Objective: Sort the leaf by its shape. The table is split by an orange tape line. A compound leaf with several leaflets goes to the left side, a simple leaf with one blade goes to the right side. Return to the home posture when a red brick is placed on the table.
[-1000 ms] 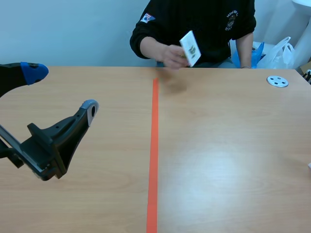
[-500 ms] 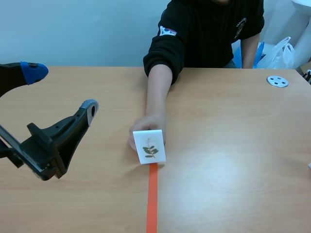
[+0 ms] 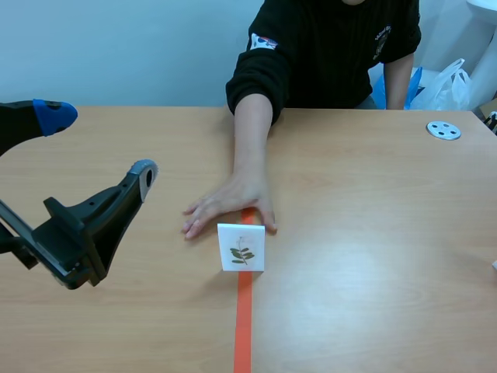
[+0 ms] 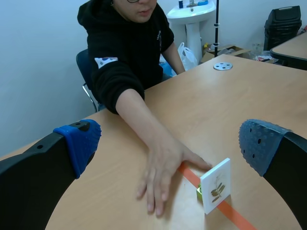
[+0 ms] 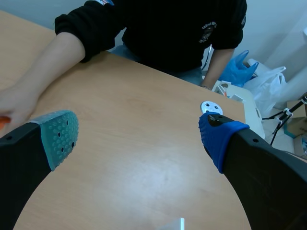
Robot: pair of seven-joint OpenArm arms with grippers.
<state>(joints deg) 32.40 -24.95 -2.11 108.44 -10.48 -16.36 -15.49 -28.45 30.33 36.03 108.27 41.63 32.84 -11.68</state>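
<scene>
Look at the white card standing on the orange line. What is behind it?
A person's hand lies flat on the table just behind the card. A small green piece shows at its foot; the rest is hidden.

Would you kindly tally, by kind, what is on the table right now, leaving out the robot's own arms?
Leaf card, standing on the tape line: 1
Person's hand, flat behind the card: 1
White disc with holes: 1
Small white thing at the table's right edge, too cut off to name: 1
Total: 4
</scene>
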